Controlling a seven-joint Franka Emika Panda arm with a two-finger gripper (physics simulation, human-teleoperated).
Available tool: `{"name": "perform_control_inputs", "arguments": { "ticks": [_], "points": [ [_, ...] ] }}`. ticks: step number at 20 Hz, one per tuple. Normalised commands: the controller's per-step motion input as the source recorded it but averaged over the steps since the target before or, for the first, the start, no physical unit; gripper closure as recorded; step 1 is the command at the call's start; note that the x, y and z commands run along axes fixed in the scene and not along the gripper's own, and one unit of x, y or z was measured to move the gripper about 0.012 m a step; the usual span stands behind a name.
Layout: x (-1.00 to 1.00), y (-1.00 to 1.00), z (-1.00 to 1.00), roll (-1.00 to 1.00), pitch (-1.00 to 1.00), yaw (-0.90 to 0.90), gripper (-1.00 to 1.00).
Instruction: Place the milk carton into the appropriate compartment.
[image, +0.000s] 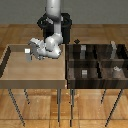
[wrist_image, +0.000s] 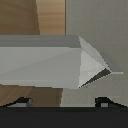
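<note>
The milk carton (image: 26, 50) shows as a tiny grey box with a white top, at the far side of the light wooden tray (image: 35, 75) on the exterior view's left. My gripper (image: 29, 54) hangs right beside and above it. The wrist view is filled by the carton (wrist_image: 45, 62), its grey body lying across the picture and its gabled end pointing to one side. My gripper (wrist_image: 61, 102) is open: the two dark fingertips (wrist_image: 20, 101) stand wide apart at the picture's edge. Whether they touch the carton I cannot tell.
A dark wooden bin with dividers (image: 97, 61) stands on the exterior view's right, split into several compartments. Small grey shapes (image: 84, 73) sit in some of them. The tray has raised rims. Both stand on thin legs over a wooden floor.
</note>
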Motion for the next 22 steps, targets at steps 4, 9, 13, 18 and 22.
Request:
{"name": "perform_control_inputs", "arguments": {
  "ticks": [4,9,13,18,22],
  "points": [
    [0.0,0.0,-0.25,0.0,0.0,0.0,-1.0],
    [-0.2,0.0,0.2,0.0,0.0,0.0,-1.0],
    [0.0,0.0,0.75,0.0,0.0,0.0,-1.0],
    [0.0,0.0,0.0,0.0,0.0,0.03,-1.0],
    [0.0,0.0,0.0,0.0,0.0,0.7,-1.0]
  ]
}}
